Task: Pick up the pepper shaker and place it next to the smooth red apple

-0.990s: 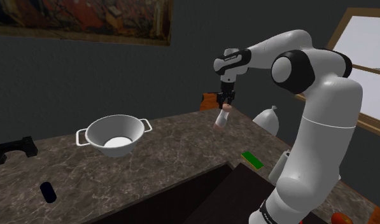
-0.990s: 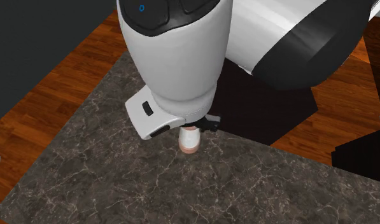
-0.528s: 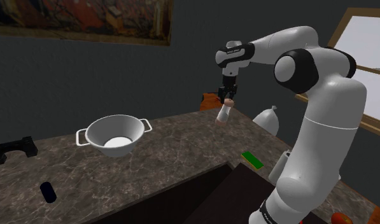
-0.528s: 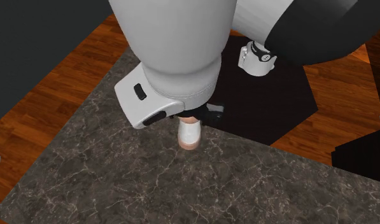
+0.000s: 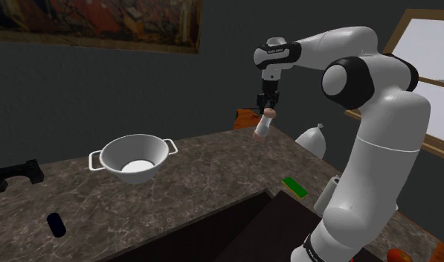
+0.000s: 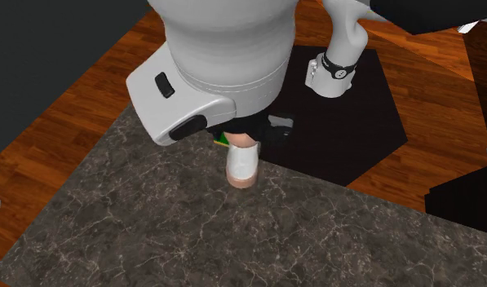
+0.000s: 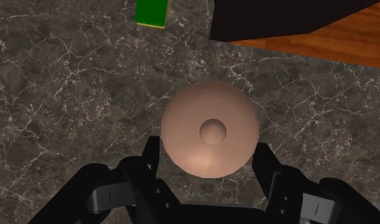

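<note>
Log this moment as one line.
gripper: shut on pepper shaker | pepper shaker: tilted, held above counter | placement: not yet done

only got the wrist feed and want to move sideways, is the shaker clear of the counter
Observer: Yes; in the shoulder view the pepper shaker hangs tilted from the gripper, well above the counter.
Operator: anything close by up there
Observer: A reddish-orange thing shows at the counter's far edge, just to the shoulder view's left of the pepper shaker.
Operator: and further left
Observer: A white two-handled bowl stands on the counter.
</note>
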Controlling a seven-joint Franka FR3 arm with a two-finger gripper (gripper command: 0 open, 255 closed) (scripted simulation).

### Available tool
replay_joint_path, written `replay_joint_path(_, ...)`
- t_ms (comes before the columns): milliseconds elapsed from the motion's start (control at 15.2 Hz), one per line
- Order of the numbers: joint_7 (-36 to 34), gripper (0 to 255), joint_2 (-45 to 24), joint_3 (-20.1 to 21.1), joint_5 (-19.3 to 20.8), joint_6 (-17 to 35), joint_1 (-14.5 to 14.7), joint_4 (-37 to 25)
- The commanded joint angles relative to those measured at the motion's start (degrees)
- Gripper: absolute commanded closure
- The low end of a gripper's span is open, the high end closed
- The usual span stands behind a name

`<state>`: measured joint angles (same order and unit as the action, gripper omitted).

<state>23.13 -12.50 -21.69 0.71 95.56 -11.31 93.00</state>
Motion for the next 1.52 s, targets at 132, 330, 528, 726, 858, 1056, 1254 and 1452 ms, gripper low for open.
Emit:
replay_joint_path(132, 0.2, 255, 0.2, -0.1, 0.1, -3.1, -0.1, -2.9)
replay_joint_path(330, 0.6, 255, 4.6, -0.6, 1.7, -2.0, 0.0, 2.2)
replay_joint_path(528, 1.2, 255, 10.9, -1.4, 4.3, -0.3, -0.4, 9.7)
replay_joint_path(726, 1.8, 255, 16.8, -2.1, 6.9, 0.8, -1.1, 16.2)
replay_joint_path(858, 2.3, 255, 20.7, -2.6, 8.6, 1.2, -1.8, 20.1)
replay_joint_path(1056, 3.3, 255, 26.3, -3.3, 11.3, 1.4, -3.2, 25.3)
replay_joint_path(1254, 4.4, 255, 31.7, -4.1, 14.0, 1.2, -4.9, 30.0)
replay_joint_path(1452, 6.0, 255, 36.9, -4.9, 16.7, 0.7, -6.9, 34.0)
